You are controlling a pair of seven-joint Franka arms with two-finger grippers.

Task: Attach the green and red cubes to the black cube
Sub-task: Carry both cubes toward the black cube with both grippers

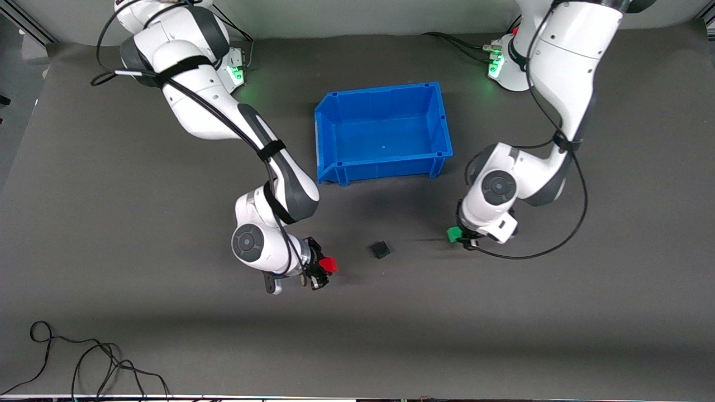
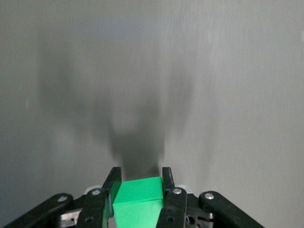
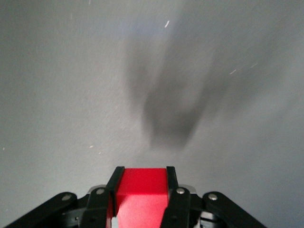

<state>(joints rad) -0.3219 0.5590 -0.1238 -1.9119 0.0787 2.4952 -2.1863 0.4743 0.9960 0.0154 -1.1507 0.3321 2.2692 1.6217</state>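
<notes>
On the grey mat (image 1: 111,223) the black cube (image 1: 380,249) lies between the grippers, nearer the camera than the bin (image 1: 335,134). The left gripper (image 1: 459,237) clamps the green cube (image 2: 138,199); the right gripper (image 1: 319,269) clamps the red cube (image 3: 141,197).
</notes>
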